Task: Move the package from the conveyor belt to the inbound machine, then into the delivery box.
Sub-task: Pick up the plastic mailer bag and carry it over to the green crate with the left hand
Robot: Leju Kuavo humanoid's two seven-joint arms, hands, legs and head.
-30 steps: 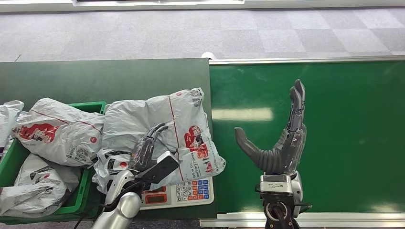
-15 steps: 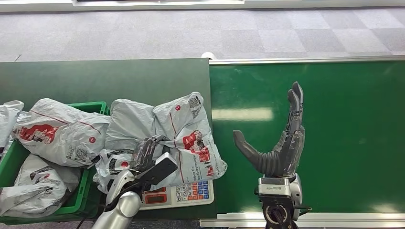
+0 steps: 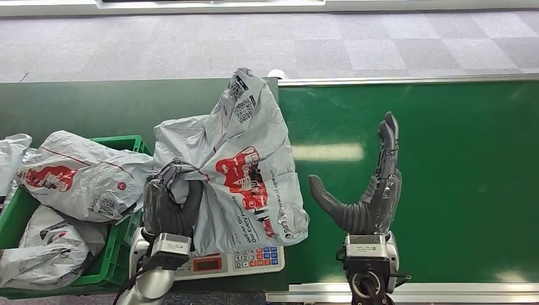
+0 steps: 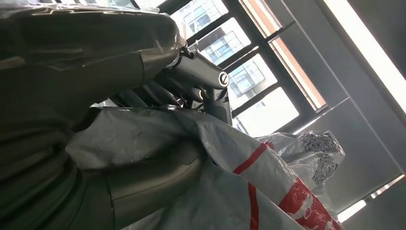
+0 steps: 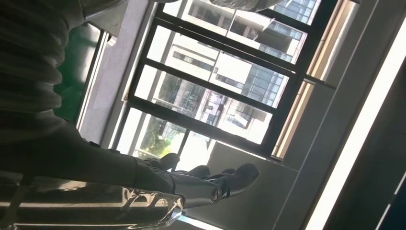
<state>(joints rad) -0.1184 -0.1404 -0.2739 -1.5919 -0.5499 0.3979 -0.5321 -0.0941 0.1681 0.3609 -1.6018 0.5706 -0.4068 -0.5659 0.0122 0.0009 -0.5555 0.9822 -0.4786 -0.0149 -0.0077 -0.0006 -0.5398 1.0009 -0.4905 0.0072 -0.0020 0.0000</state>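
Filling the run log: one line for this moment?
left hand: grips grey plastic package, lifted over scale | right hand: open above green belt

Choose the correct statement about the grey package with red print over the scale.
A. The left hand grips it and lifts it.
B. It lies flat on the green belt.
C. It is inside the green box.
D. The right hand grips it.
A: the left hand has its fingers closed on the grey package, lifted above the scale; the right hand holds nothing.

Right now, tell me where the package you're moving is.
In the head view the package sits left of centre, gripped by the left hand and raised over the scale, between the green bin and the conveyor belt.
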